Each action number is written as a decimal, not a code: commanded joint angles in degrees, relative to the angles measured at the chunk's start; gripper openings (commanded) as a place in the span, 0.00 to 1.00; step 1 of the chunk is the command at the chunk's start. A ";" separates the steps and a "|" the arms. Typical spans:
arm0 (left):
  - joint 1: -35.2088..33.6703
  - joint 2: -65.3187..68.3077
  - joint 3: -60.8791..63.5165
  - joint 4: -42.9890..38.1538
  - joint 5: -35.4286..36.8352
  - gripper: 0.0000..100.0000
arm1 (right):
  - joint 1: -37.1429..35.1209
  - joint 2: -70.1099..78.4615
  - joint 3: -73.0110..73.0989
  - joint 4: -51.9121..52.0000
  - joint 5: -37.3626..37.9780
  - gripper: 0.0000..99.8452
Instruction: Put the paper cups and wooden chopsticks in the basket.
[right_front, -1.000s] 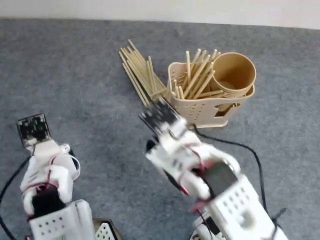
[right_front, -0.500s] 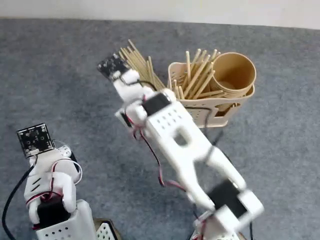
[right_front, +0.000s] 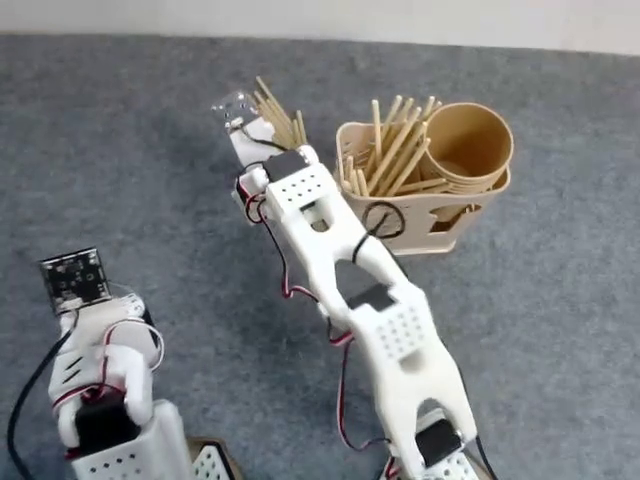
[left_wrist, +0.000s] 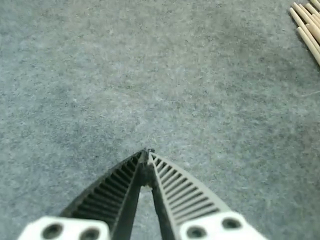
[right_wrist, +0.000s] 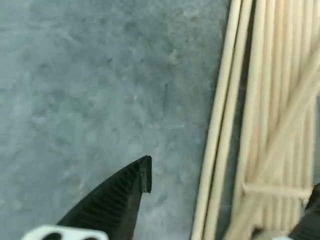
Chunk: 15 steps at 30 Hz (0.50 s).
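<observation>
Grey carpeted table (right_front: 120, 150). Right gripper (right_wrist: 227, 187) has swung out within the last second, jaws now apart astride the loose wooden chopsticks (right_wrist: 265, 100). The basket (right_front: 440, 225), already holding paper cups (right_front: 470, 145), sits just beside it. Left gripper (left_wrist: 149, 165) pressed together, idle. A grasp likely comes next.

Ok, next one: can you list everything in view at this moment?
basket: one, beige, far side of the table.
paper cups: nested stack, count unclear, tan, in the basket.
chopsticks in basket: many, pale wood, leaning beside the cups.
loose chopsticks: a pile, pale wood, on the table beside the basket.
table: one, grey.
left claw: black, shut, above bare table.
right claw: black, open, over the loose chopsticks.
</observation>
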 joint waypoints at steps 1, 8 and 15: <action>-0.48 -0.48 -0.31 -0.79 -0.44 0.00 | 0.48 3.91 -11.21 2.07 -0.35 0.45; -0.48 -0.48 -0.31 -0.79 -0.44 0.00 | 0.31 15.16 -23.16 5.67 -1.58 0.45; -0.48 -0.48 -0.31 -0.79 -0.44 0.00 | 0.31 20.88 -32.40 13.49 -4.04 0.28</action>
